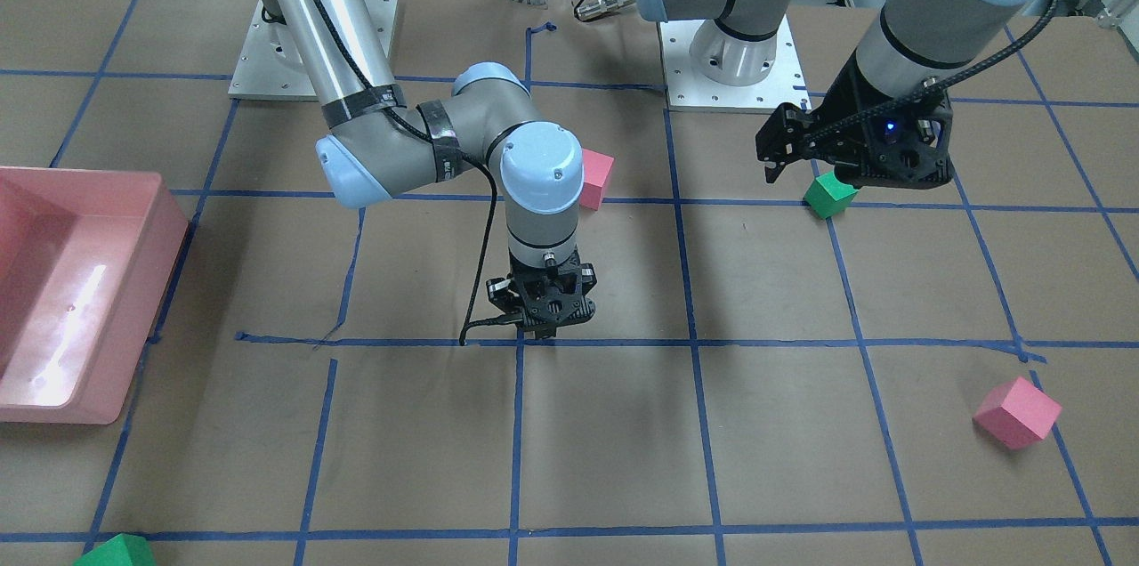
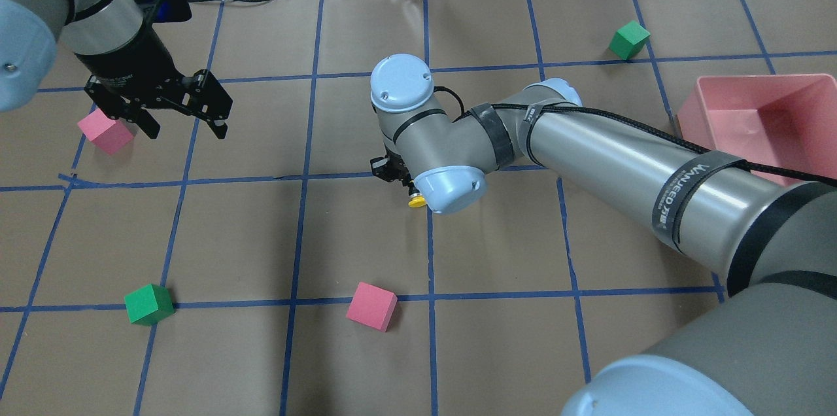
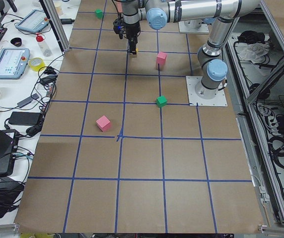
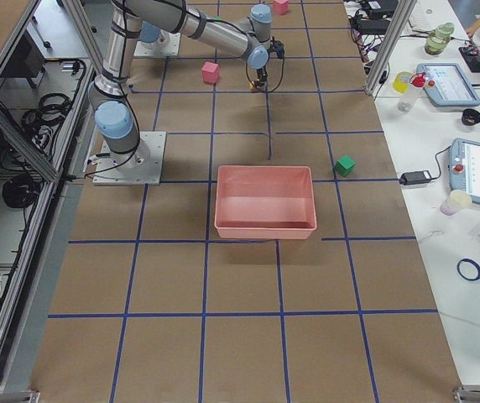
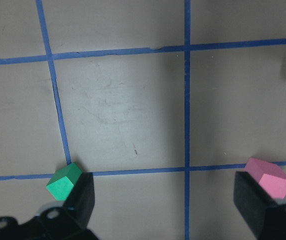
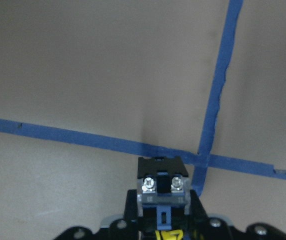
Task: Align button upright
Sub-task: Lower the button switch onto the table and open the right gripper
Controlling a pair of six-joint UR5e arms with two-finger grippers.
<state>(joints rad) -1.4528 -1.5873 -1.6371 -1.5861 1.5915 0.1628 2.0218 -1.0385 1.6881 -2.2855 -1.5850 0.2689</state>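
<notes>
While left gripper (image 5: pixel 165 200) gapes open, right gripper (image 6: pixel 162 205) jaws clamp button (image 6: pixel 162 175) (screw end protruding)

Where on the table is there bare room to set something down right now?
Bare: the squares between the left gripper and the right gripper, and the operator-side row from the bin to the outer pink cube. Crowded: under the right gripper, shut on the button.

right arm (image 2: pixel 608 161): grey tube, pale blue caps (image 2: pixel 400 81), black braided cable (image 2: pixel 628 125), lettered strap (image 2: pixel 683 197) | left arm (image 2: pixel 98 10): same deal, black left gripper (image 2: pixel 185 129)
</notes>
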